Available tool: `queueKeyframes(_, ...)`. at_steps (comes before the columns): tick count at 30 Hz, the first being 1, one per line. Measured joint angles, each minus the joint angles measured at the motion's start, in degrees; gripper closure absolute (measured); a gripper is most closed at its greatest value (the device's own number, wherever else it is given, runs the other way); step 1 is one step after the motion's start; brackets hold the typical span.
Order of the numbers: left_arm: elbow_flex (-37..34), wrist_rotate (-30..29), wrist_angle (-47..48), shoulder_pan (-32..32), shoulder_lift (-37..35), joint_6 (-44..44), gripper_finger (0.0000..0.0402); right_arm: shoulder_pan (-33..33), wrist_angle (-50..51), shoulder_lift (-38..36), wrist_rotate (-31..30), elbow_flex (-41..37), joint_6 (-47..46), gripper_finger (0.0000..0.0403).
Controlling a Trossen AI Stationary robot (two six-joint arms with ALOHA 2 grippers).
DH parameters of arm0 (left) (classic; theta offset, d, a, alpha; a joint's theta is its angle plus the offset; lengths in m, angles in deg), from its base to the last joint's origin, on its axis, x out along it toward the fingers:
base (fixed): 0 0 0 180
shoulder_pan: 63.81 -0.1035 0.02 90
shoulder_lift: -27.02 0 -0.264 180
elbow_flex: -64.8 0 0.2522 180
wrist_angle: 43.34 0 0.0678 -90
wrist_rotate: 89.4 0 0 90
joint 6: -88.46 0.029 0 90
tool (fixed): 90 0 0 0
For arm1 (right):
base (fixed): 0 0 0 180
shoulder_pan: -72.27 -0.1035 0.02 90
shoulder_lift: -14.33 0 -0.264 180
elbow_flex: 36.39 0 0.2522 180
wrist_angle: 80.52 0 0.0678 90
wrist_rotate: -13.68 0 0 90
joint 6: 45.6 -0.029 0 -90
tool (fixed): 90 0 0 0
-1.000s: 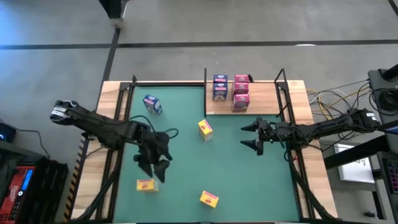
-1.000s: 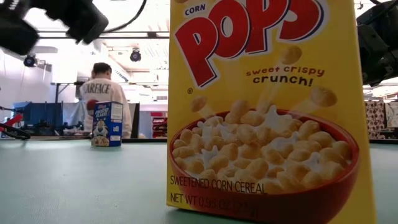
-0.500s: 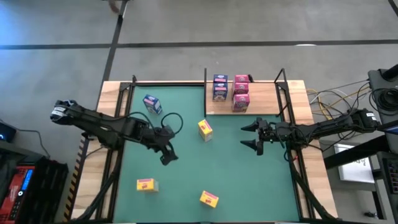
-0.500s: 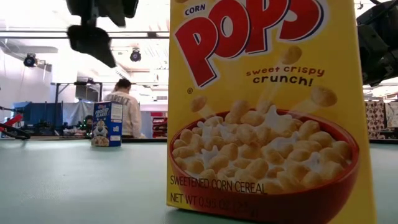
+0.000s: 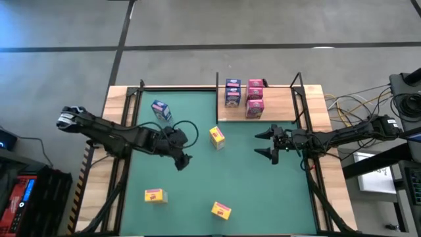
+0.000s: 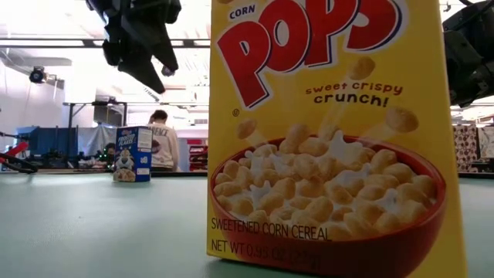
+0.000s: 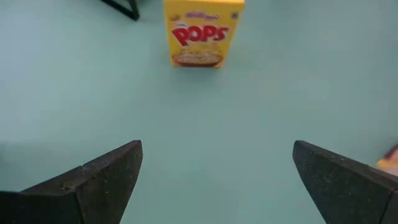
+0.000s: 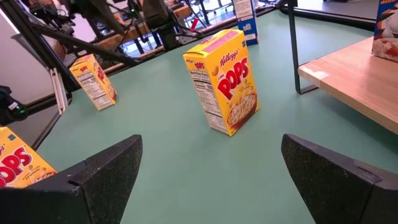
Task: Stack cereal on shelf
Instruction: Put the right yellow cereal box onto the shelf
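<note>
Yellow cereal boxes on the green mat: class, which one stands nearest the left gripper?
The upright yellow box mid-mat, beside the shelf. The left gripper, open, hangs just beside it; the other two yellow boxes sit along the mat's near edge.

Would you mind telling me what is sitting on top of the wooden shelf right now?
On the shelf stand blue cereal boxes and, beside them, pink cereal boxes, grouped near its left end. From overhead, the exact count and anything beneath the top boxes are hidden.

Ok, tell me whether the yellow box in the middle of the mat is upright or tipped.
Upright. The middle yellow cereal box stands on its narrow base on the green mat, with its printed front vertical in the right wrist view.
</note>
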Motion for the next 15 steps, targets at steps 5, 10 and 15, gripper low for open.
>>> queueKeyframes(5,-0.67,-10.04,-1.85,4.86,0.65,4.03,0.0003,-0.01,0.0,0.0,0.0,-0.01,0.0,0.003)
queueKeyframes(10,-0.79,-19.12,-2.91,8.86,0.55,4.97,0.0003,0.0,0.0,0.0,0.0,0.0,0.0,0.003)
queueKeyframes(15,-0.81,-20.44,-5.13,11.46,0.54,3.93,0.0003,0.0,0.0,0.0,0.0,-0.02,0.0,0.003)
